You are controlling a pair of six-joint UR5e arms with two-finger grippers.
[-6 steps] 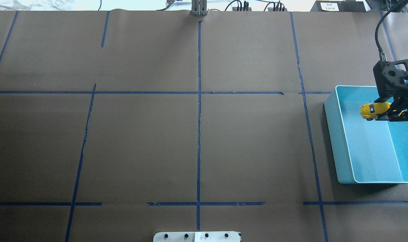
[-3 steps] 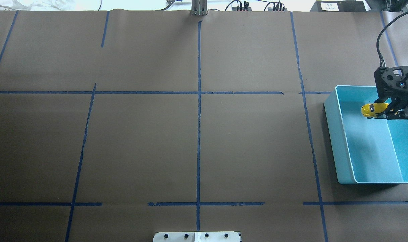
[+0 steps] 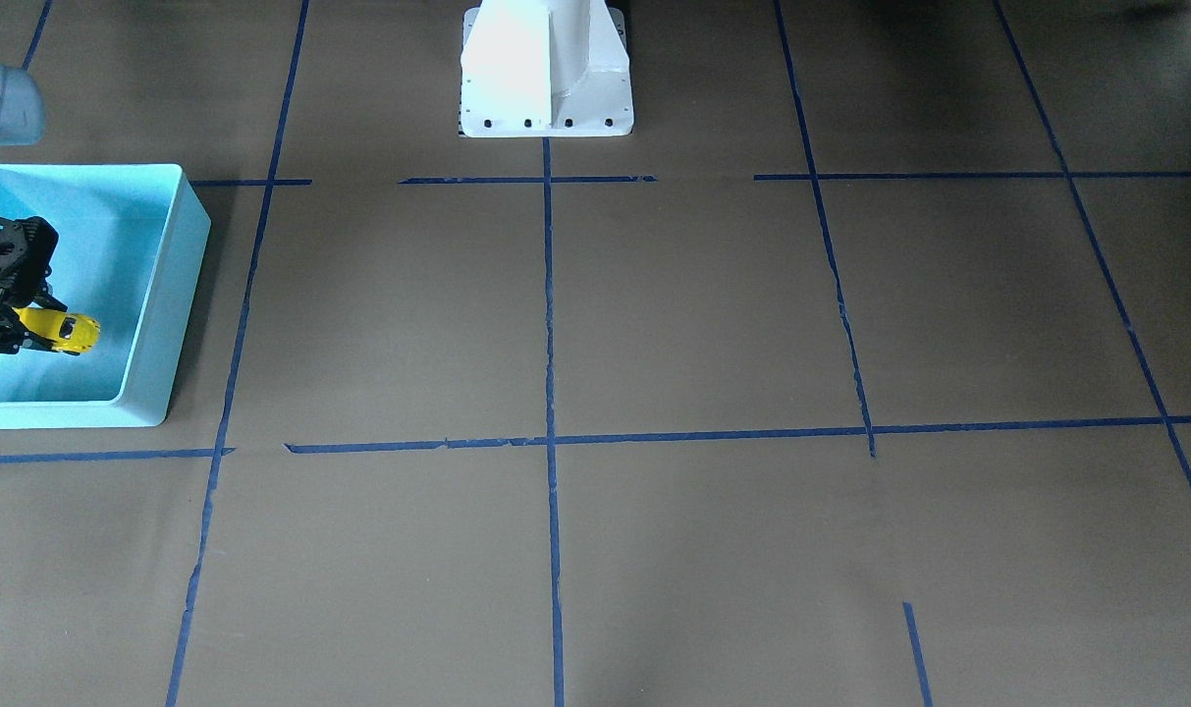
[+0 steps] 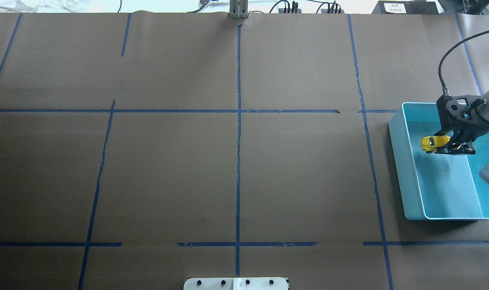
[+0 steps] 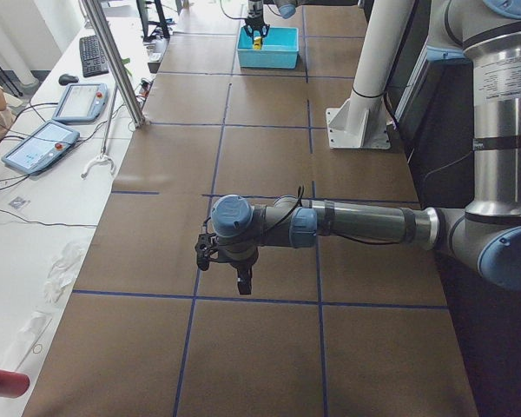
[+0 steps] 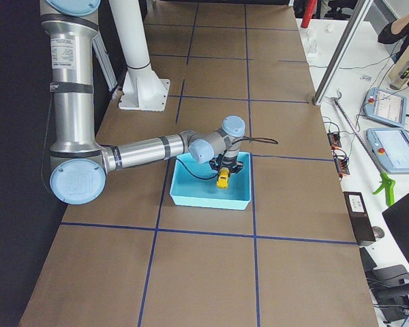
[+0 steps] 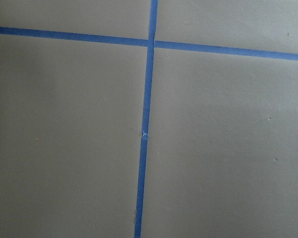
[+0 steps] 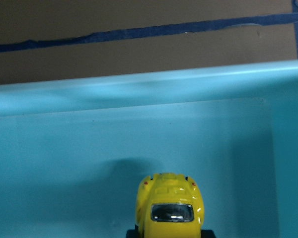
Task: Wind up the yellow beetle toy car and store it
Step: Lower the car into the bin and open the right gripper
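Note:
My right gripper [image 4: 450, 148] is shut on the yellow beetle toy car [image 4: 429, 143], gripping one end so the rest sticks out sideways. It holds the car low inside the light blue bin [image 4: 398, 161], near the bin's far left part. The front-facing view shows the car [image 3: 67, 334] inside the bin [image 3: 178, 295]. In the right wrist view the car [image 8: 170, 208] sits close over the bin floor, facing the bin wall [image 8: 139, 89]. My left gripper [image 5: 240, 282] hangs over bare table far from the bin; it is open.
Brown paper with blue tape lines [image 4: 238, 161] covers the table. The robot's white pedestal [image 3: 546, 69] stands at the robot's side of the table. A metal post [image 5: 113, 61] and tablets [image 5: 39, 143] sit along the operators' side.
My right gripper has carried the car toward the robot and slightly left in the overhead view, and lower into the bin. It stays shut on the car.

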